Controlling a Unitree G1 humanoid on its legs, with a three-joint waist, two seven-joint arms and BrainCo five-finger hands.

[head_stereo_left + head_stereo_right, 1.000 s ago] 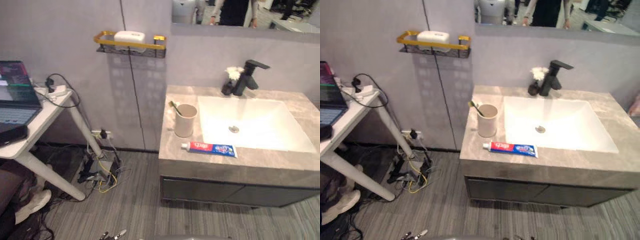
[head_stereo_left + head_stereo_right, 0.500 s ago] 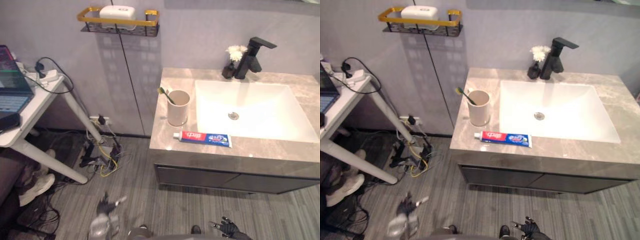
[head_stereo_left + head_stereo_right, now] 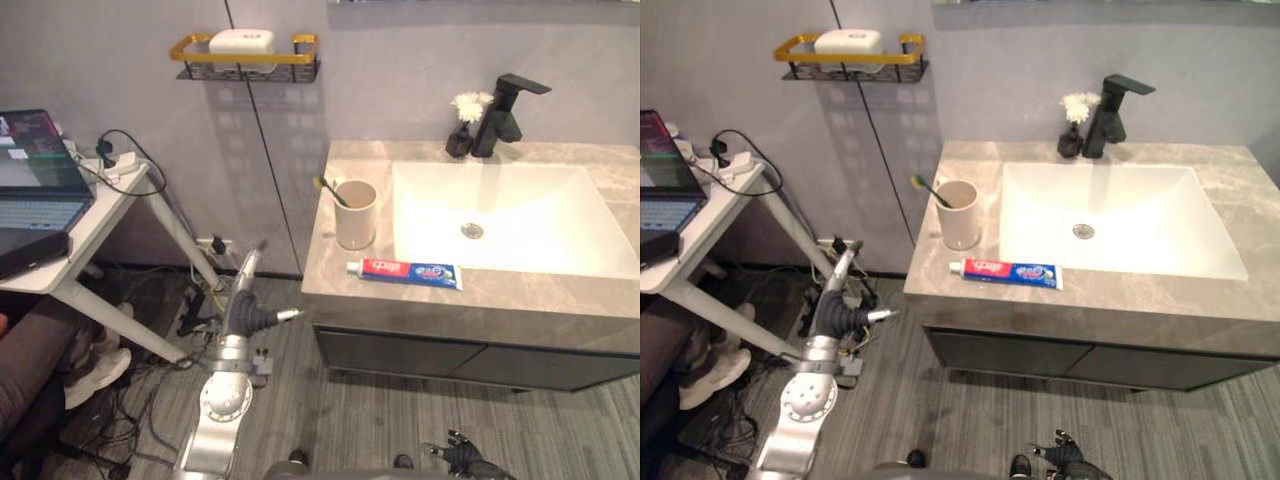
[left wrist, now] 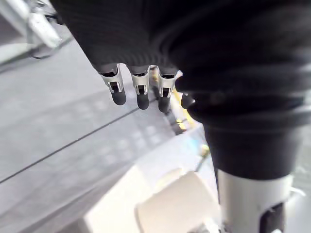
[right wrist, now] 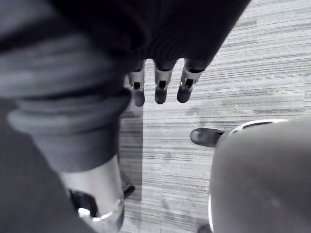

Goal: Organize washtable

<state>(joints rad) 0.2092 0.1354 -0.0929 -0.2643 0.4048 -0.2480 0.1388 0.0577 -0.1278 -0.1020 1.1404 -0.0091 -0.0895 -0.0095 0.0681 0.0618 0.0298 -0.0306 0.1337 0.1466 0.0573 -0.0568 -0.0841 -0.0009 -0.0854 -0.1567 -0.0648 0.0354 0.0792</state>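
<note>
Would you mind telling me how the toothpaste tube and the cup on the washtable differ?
The cup stands upright, while the toothpaste tube lies flat on its side. The cup is plain beige; the toothpaste tube is red, white and blue. The cup holds a toothbrush, and the toothpaste tube lies nearer the front edge. Both rest on the grey counter.

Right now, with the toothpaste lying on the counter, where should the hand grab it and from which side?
Take the toothpaste tube across its middle, from above. It lies flat along the counter's front edge, so fingers can close over its narrow width; the cup stands apart behind its left end.
</note>
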